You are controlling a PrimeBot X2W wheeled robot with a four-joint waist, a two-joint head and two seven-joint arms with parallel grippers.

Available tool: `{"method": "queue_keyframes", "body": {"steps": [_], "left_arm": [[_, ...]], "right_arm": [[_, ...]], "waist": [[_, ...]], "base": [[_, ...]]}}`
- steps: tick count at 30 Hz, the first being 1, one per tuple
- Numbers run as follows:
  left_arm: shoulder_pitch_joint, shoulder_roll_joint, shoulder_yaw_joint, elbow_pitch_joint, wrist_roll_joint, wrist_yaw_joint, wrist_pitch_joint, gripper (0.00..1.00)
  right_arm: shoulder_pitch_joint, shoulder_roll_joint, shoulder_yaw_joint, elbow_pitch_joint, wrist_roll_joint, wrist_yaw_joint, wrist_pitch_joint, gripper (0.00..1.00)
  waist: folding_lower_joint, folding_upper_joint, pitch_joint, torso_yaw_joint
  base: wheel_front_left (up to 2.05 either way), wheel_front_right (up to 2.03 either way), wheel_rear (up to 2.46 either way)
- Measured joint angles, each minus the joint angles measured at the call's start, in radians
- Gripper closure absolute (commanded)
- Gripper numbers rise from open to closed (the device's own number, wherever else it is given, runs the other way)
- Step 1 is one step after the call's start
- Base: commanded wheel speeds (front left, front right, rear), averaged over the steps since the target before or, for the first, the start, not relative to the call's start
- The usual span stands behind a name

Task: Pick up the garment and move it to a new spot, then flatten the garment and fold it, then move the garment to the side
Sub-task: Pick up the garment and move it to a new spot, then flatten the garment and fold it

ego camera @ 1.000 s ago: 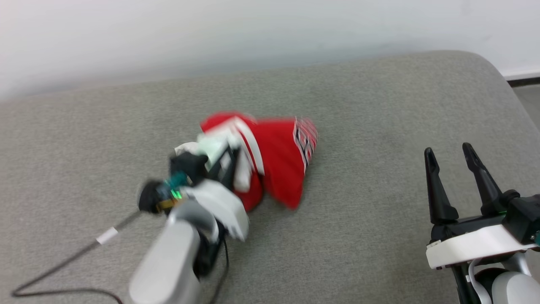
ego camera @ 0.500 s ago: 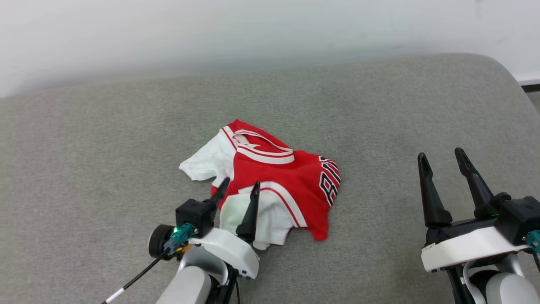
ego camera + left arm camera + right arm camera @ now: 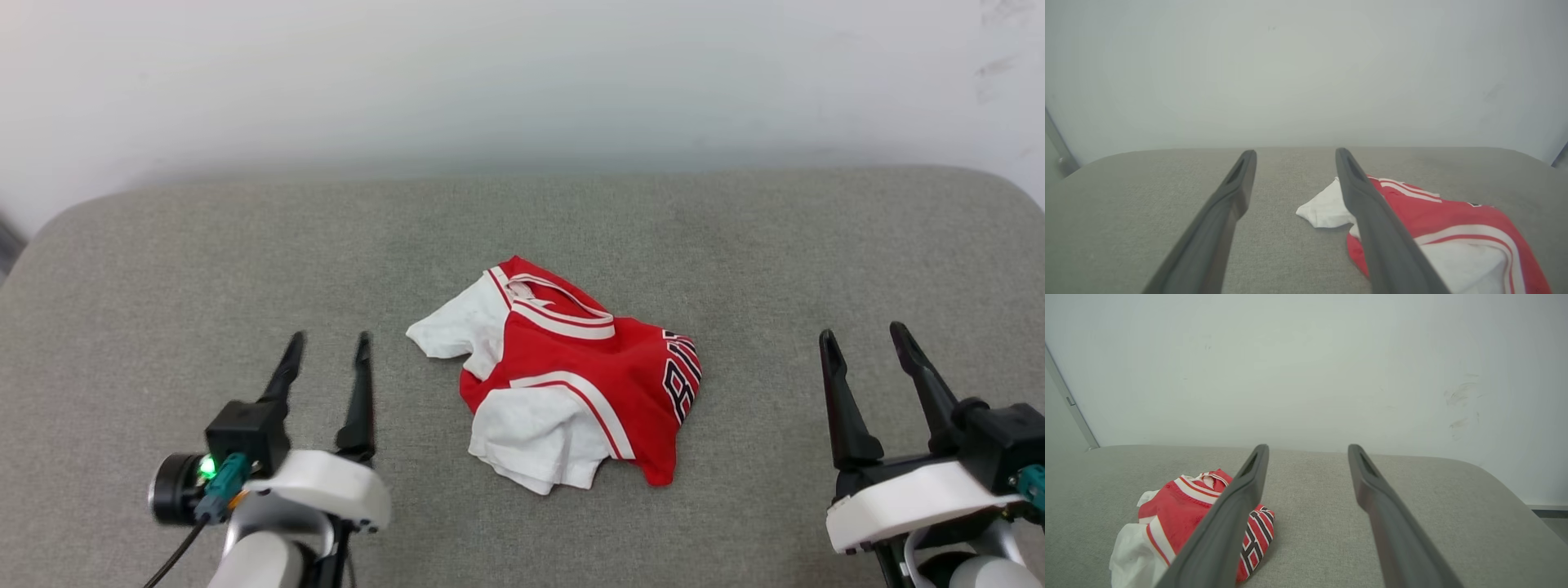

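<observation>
A pale wall [image 3: 522,82] is seen behind a grey cushion [image 3: 735,245]. The garment [image 3: 571,367] is left crumpled at the cushion's middle, with black lettering at its right edge. The left pincer [image 3: 331,339], at the garment's near edge half a second ago, is now drawn back to the lower left, released and apart from it. The right pincer [image 3: 864,333] is held spread and empty at the lower right.
</observation>
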State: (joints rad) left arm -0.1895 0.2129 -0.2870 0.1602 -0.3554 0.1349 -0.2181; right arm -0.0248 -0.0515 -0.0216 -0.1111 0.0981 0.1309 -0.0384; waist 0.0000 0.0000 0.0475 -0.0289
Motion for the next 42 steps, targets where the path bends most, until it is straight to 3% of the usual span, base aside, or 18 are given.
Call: {"method": "queue_keyframes", "body": {"steps": [7,26,32,42], "left_arm": [[0.105,0.054,0.025,-0.061,-0.01,0.025,0.04,0.0],[0.138,0.059,0.017,-0.125,-0.017,0.053,0.065,0.0],[0.105,0.053,0.006,-0.138,-0.017,0.051,0.053,0.0],[0.04,0.032,-0.024,-0.131,-0.008,0.035,0.03,0.0]], "right_arm": [[0.046,0.0,-0.01,0.006,-0.002,0.0,0.019,0.0],[0.047,0.0,-0.03,0.013,0.016,0.0,0.075,0.0],[-0.055,-0.016,0.001,0.05,0.046,0.0,0.28,0.0],[-0.293,-0.175,0.33,0.1,0.239,0.0,0.693,0.0]], "waist": [[0.0,-0.0001,-0.041,0.007],[0.0,0.0,-0.038,-0.004],[0.0,-0.0001,-0.003,0.009],[0.0001,0.0,0.071,0.068]], "base": [[0.0,0.0,0.0],[0.0,0.0,0.0],[0.0,0.0,0.0],[0.0,0.0,0.0]]}}
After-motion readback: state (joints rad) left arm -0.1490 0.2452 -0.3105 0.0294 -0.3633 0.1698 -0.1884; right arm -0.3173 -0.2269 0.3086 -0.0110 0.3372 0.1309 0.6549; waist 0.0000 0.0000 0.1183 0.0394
